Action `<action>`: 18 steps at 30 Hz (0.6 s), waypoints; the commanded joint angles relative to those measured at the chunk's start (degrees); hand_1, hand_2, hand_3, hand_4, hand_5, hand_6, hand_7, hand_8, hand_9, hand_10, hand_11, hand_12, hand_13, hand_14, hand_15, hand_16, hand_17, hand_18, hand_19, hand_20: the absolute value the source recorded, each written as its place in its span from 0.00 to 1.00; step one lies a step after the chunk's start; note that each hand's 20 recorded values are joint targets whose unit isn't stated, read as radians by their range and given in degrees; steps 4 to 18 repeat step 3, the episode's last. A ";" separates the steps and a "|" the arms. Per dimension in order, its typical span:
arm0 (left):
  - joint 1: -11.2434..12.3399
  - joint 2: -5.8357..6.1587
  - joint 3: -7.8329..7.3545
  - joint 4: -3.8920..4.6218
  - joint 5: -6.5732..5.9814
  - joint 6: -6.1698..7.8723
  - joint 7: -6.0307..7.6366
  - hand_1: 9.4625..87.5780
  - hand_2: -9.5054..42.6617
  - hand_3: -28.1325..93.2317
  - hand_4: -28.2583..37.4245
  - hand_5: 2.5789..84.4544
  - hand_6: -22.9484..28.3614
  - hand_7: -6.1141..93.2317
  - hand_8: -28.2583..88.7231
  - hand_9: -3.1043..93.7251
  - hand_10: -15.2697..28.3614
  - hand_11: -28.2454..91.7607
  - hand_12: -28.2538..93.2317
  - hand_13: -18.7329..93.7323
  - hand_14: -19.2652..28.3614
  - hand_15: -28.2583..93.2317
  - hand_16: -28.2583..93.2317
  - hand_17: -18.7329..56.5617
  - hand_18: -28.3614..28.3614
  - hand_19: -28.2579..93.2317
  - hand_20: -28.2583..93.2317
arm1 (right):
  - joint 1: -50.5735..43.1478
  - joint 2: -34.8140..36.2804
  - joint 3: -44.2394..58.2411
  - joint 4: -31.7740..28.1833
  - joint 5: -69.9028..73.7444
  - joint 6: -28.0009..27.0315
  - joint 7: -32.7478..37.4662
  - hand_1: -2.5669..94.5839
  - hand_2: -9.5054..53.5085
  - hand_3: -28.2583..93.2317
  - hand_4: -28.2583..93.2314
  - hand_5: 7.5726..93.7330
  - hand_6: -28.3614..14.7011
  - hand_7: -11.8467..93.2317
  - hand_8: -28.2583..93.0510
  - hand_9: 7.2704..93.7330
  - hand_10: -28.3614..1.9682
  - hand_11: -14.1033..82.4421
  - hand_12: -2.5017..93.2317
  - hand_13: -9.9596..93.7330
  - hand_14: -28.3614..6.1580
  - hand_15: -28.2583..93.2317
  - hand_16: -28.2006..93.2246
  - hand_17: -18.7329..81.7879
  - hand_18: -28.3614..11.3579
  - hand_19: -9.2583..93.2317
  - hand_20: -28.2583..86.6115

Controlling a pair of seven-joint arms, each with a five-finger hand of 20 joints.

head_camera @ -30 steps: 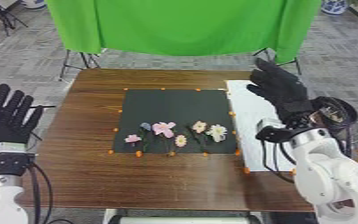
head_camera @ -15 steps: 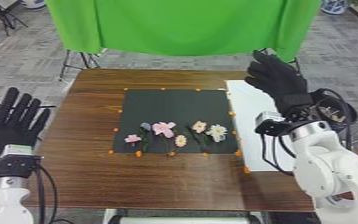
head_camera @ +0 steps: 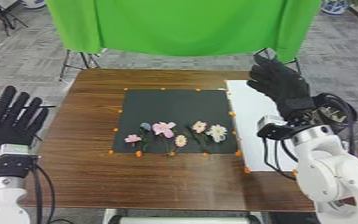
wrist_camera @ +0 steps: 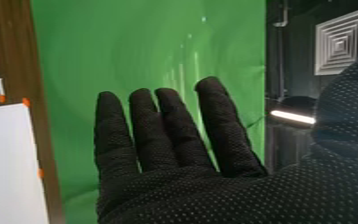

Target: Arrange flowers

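Note:
Several flowers lie along the near part of a black sheet [head_camera: 171, 107] in the head view: a pink flower [head_camera: 163, 128] in the middle, a small pink one [head_camera: 133, 138] at the left and a white one [head_camera: 216, 132] at the right. My right hand [head_camera: 280, 82] is over the far end of the white sheet at the table's right, fingers straight, away from the flowers. Beyond the table's left edge is my left hand [head_camera: 7, 127], open. In the right wrist view the right hand [wrist_camera: 202, 192] has straight fingers and holds nothing.
A white sheet [head_camera: 262, 145] lies right of the black one on the brown table [head_camera: 149, 185]. Orange markers [head_camera: 139, 154] dot the sheets' edges. Behind the table hangs a green cloth [head_camera: 184, 25]. Black cables hang near both wrists.
My right hand shifted slightly toward the far side and back a little, still with straight fingers. The left hand moved slightly. The flowers have stayed where they were.

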 commanded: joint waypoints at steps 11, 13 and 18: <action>1.07 -0.96 -0.94 -0.67 0.65 0.46 -1.37 0.17 0.42 0.81 0.00 0.41 0.62 0.15 0.17 0.32 0.69 0.33 0.29 0.34 0.73 0.44 0.19 0.15 0.73 0.50 0.28 | -3.18 -1.24 3.50 -1.66 -0.05 -3.07 0.98 0.12 0.20 0.88 0.02 0.41 0.51 0.20 0.15 0.36 0.51 0.19 0.14 0.37 0.45 0.30 0.32 0.33 0.34 0.29 0.37; 1.07 -0.96 -0.94 -0.67 0.65 0.46 -1.37 0.17 0.42 0.81 0.00 0.41 0.62 0.15 0.17 0.32 0.69 0.33 0.29 0.34 0.73 0.44 0.19 0.15 0.73 0.50 0.28 | -3.18 -1.24 3.50 -1.66 -0.05 -3.07 0.98 0.12 0.20 0.88 0.02 0.41 0.51 0.20 0.15 0.36 0.51 0.19 0.14 0.37 0.45 0.30 0.32 0.33 0.34 0.29 0.37; 1.07 -0.96 -0.94 -0.67 0.65 0.46 -1.37 0.17 0.42 0.81 0.00 0.41 0.62 0.15 0.17 0.32 0.69 0.33 0.29 0.34 0.73 0.44 0.19 0.15 0.73 0.50 0.28 | -3.18 -1.24 3.50 -1.66 -0.05 -3.07 0.98 0.12 0.20 0.88 0.02 0.41 0.51 0.20 0.15 0.36 0.51 0.19 0.14 0.37 0.45 0.30 0.32 0.33 0.34 0.29 0.37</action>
